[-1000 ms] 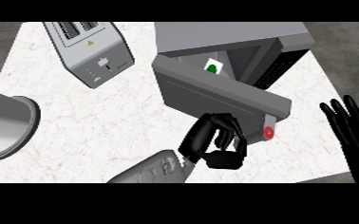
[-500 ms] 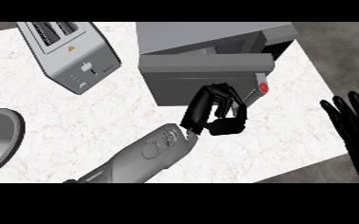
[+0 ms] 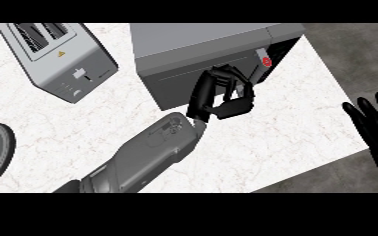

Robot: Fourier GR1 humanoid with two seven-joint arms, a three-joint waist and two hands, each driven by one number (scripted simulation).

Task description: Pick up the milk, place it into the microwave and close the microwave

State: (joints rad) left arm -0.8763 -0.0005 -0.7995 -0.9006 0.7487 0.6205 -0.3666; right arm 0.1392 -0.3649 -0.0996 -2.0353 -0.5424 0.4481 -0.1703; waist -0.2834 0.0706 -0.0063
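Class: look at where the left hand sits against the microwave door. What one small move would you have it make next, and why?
Probably one last short push, then draw back. The left hand has its fingers curled against the microwave door, which looks flush or nearly flush with the body, and no milk shows on the counter. The right hand rests open at the right edge.

Quick tally from the head view: one microwave (image 3: 199, 55), grey box with a red-ended door handle (image 3: 266, 63) on its front. One toaster (image 3: 55, 57), and it's got two slots on top. One dark round thing poking in at the left edge (image 3: 4, 147), can't tell what it is. One white marble tabletop (image 3: 88, 125) under all of it. Two robot hands: left one (image 3: 221, 97), right one (image 3: 365, 125). Milk cartons visible: zero.
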